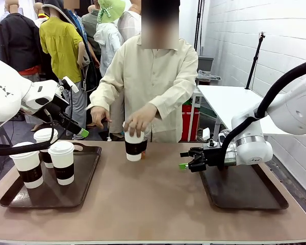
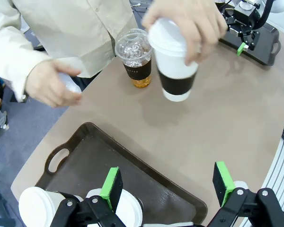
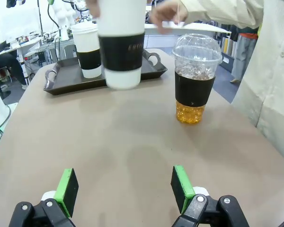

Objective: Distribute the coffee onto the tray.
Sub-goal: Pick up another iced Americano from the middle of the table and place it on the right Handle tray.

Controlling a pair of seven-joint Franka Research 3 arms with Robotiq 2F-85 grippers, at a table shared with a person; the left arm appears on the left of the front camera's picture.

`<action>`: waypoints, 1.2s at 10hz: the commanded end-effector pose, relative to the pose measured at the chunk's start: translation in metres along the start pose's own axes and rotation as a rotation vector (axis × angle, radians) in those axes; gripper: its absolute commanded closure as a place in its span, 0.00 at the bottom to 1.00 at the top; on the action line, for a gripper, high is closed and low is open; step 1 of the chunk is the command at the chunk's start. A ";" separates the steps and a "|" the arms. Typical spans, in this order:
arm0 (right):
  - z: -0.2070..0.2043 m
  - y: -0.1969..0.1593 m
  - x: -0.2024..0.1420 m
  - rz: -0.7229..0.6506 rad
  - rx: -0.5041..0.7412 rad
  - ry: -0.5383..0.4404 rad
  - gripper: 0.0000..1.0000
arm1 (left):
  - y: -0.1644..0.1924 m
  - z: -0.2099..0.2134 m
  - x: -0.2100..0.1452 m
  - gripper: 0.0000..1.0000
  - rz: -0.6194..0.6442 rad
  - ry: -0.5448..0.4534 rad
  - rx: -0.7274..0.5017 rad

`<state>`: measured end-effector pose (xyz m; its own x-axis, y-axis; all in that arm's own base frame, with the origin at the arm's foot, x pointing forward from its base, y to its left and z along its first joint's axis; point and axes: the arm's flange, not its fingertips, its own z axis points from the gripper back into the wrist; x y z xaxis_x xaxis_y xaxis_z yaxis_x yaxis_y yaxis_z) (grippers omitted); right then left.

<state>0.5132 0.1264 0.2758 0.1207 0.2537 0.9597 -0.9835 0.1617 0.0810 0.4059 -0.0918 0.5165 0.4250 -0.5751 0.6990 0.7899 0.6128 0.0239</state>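
Well left of the middle cup (image 1: 134, 148), the left tray (image 1: 86, 176) has three lidded paper cups (image 1: 62, 162) standing on it. The robot's left hand (image 2: 168, 184) hangs over that tray, released, pads spread, nothing in it. The middle cup itself is a white paper one with a dark sleeve, and the person's hand (image 1: 139, 120) is wrapped over its lid. I can't tell if it's fully down on the worktop or a hair off it. Just behind it, on the person's side, sits a clear dome-lidded cup (image 3: 195, 78) of amber drink. Right of the middle cup, the robot's right hand (image 1: 185, 159) is also released and empty, pointing at it from beside the bare right tray (image 1: 245, 191). My read: it's the handoff step, and the right tray's turn. The next move needs the person's fingers clear first, then a grab around the sleeve, kept upright.
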 end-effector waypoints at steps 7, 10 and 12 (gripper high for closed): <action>0.000 0.000 0.000 0.000 0.000 0.001 0.00 | 0.002 -0.001 -0.002 0.00 0.000 -0.009 -0.013; 0.000 0.000 0.000 0.000 0.000 0.001 0.00 | 0.002 -0.001 -0.002 0.00 0.000 -0.009 -0.013; -0.007 -0.001 0.001 -0.002 -0.006 0.010 0.00 | 0.002 -0.001 -0.002 0.00 0.000 -0.009 -0.013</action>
<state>0.5132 0.1274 0.2758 0.1203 0.2549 0.9595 -0.9837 0.1606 0.0807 0.4059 -0.0918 0.5165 0.4250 -0.5751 0.6990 0.7898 0.6128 0.0239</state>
